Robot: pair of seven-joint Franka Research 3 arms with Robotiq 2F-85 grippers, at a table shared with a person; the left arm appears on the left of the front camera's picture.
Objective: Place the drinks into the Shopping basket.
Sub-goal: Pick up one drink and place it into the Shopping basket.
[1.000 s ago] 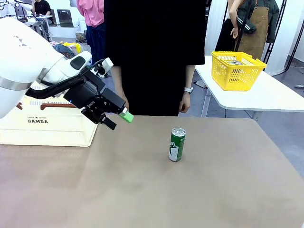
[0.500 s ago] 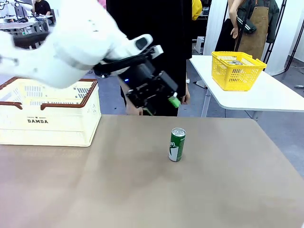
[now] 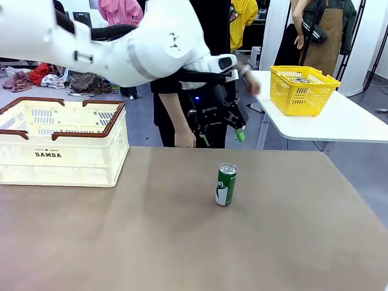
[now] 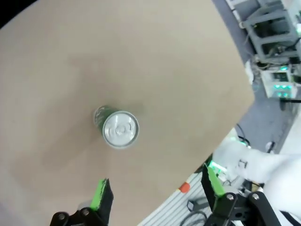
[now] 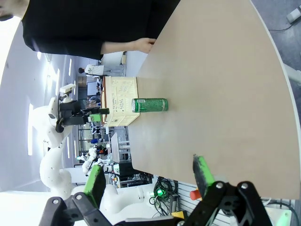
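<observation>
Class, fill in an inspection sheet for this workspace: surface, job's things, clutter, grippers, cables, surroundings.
Surface: tan table, no spills seen.
Job's things: green can upright mid-table; Shopping basket at the far left, apart from it.
Clutter: nothing seen.
Grippers: left gripper open, empty, high above the can; right gripper open, empty.
Cables: dark cables below the table's edge.
Surroundings: person in black at the far side; yellow basket on a white side table.
</observation>
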